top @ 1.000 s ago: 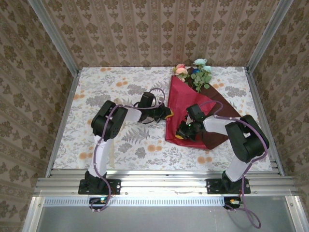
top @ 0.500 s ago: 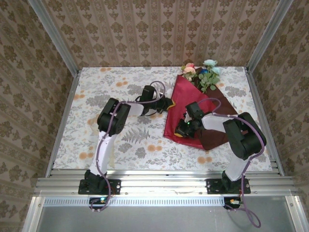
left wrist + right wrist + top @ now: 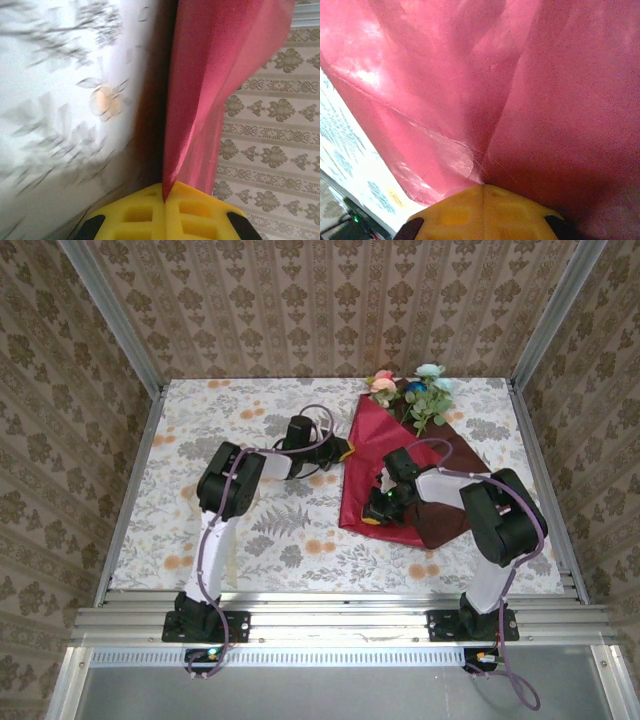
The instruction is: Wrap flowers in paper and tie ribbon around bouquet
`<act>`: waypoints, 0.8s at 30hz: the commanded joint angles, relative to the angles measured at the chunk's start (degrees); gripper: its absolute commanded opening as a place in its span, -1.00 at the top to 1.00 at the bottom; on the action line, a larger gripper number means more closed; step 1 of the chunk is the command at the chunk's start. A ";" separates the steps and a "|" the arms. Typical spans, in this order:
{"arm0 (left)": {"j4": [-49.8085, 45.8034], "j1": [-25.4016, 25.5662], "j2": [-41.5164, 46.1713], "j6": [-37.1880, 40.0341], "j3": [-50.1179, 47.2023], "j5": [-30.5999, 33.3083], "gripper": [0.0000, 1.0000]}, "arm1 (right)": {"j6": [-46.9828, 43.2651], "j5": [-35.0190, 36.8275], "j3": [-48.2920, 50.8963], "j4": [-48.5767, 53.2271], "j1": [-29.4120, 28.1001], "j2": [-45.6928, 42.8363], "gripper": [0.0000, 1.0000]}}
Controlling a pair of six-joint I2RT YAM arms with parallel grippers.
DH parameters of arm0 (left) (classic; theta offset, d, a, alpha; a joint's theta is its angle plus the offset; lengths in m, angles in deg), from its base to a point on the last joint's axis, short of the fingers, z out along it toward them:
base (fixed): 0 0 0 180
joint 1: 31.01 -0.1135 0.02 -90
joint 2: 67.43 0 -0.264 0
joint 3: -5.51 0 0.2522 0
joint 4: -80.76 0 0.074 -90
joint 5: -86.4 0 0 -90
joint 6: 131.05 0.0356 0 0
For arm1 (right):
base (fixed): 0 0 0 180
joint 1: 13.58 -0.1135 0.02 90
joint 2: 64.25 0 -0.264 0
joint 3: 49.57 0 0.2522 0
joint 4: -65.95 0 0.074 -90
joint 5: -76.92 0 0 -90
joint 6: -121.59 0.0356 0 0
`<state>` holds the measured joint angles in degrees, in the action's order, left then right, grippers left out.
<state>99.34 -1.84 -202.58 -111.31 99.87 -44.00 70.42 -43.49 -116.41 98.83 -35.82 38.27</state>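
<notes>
left pincer (image 3: 163, 187) is fully closed, its yellow fingers (image 3: 135, 212) clamped on the left edge of the red paper (image 3: 210, 75). The sheet lifts off the floral desk (image 3: 55, 110) straight ahead of the tips. right pincer (image 3: 483, 188) is closed too, with creases in the paper converging into its tips, so it has a pinch of the sheet. The flowers (image 3: 415, 390) lie at the paper's far end, well beyond both pincers, with the blooms poking past the top corner.
</notes>
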 commanded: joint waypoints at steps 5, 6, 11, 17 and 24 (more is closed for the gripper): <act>4.53 -0.45 11.12 -0.21 -18.31 3.16 1.00 | -14.56 4.00 1.76 23.14 -0.53 3.27 1.00; 5.48 -0.29 12.06 -0.62 -20.16 4.88 1.00 | -15.09 4.13 2.23 23.73 -0.60 2.72 1.00; 5.56 -0.97 10.96 -0.43 -19.32 4.04 0.60 | -16.30 3.97 2.87 24.00 -0.61 2.33 1.00; 0.11 -2.64 4.97 2.00 -7.26 3.93 0.63 | -17.40 4.33 0.58 25.23 -0.62 3.27 1.00; -2.26 -5.68 1.82 3.44 -0.71 1.46 1.00 | -18.04 4.66 -0.46 25.63 -0.53 3.91 1.00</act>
<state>97.98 -5.14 -200.20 -109.65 96.74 -43.47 53.37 -45.20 -118.90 116.99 -36.01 38.94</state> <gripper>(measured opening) 0.070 0.053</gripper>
